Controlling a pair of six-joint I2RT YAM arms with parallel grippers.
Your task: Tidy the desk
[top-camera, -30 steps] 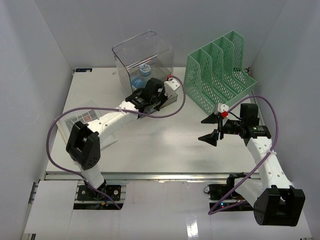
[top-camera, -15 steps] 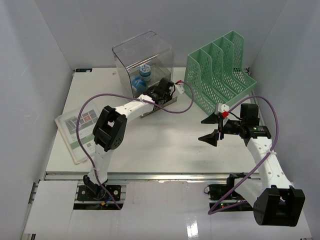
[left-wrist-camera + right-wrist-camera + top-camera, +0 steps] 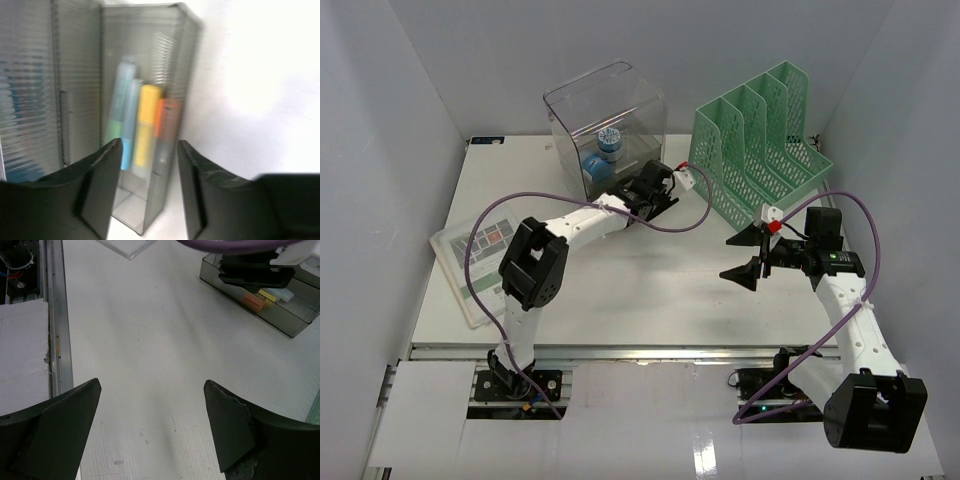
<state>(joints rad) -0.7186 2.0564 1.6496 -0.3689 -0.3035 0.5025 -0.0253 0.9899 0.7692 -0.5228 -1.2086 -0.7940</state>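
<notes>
**Counter inspection: left jaws apart at drawer tray, right jaws wide and empty**

The counter (image 3: 650,290) is a flat white matte rectangle. It fills the floor of the white-walled enclosure under both arms. A ribbed metal rail (image 3: 55,340) runs along its near edge.

At the far centre stands a clear smoky plastic box (image 3: 605,110) with rounded corners. Inside it is a blue rounded item (image 3: 600,160) with a speckled top. Just in front of the box lies a shallow smoky drawer tray (image 3: 295,320) with ridged translucent walls. It holds four marker-shaped sticks side by side: green (image 3: 117,110), blue (image 3: 129,125), yellow (image 3: 145,125) and orange (image 3: 167,120). The left wrist view is blurred, so any lettering on them cannot be read.

The left gripper (image 3: 149,146) is over the tray. Its black jaws stand apart with nothing between them.

The right gripper (image 3: 151,385) hangs over bare counter, well apart from the tray. Its jaws are spread wide and hold nothing.

A green perforated plastic file rack (image 3: 760,150) with slanted dividers sits at the far right. A flat printed booklet (image 3: 455,265) in a clear sleeve lies at the left edge; its print is too small to read.
</notes>
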